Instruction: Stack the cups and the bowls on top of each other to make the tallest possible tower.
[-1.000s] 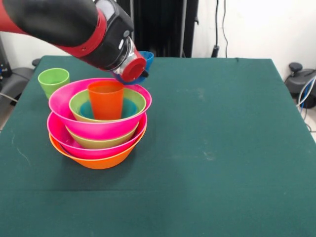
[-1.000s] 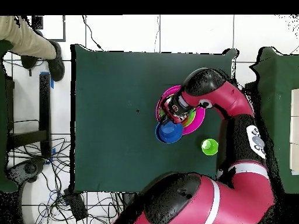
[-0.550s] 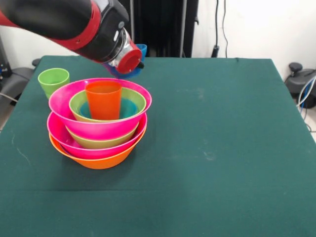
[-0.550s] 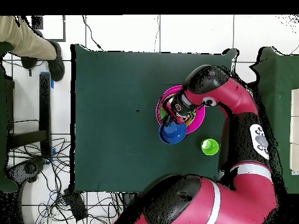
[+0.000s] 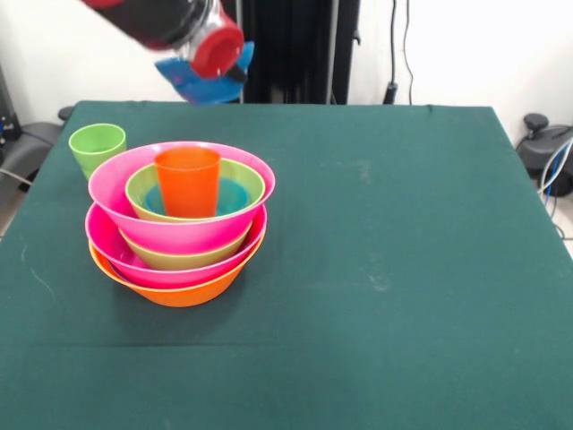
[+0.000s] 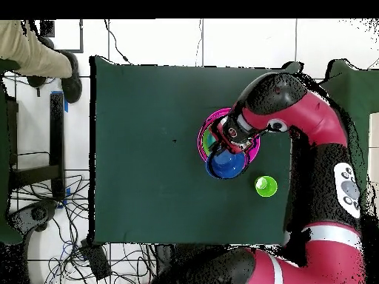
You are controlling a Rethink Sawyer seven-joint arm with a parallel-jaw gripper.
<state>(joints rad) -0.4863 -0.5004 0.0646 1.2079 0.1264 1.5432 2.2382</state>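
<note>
Even, bright overhead lighting; soft shadows beneath the tower (image 5: 179,228) on the desk (image 5: 403,269), mild glare on glossy rims, motion blur on the raised arm (image 5: 179,22).

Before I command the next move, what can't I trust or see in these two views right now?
- Pincer: its fingers are hidden in both views; the front view blurs it behind the red wrist cap, so how the blue bowl is held is unclear.
- Tower: overhead, the arm and blue bowl cover most of it; the orange cup is hidden there.
- Lower green bowl: only a band of its outer side shows in front.
- Green cup: its base is behind the tower.
</note>
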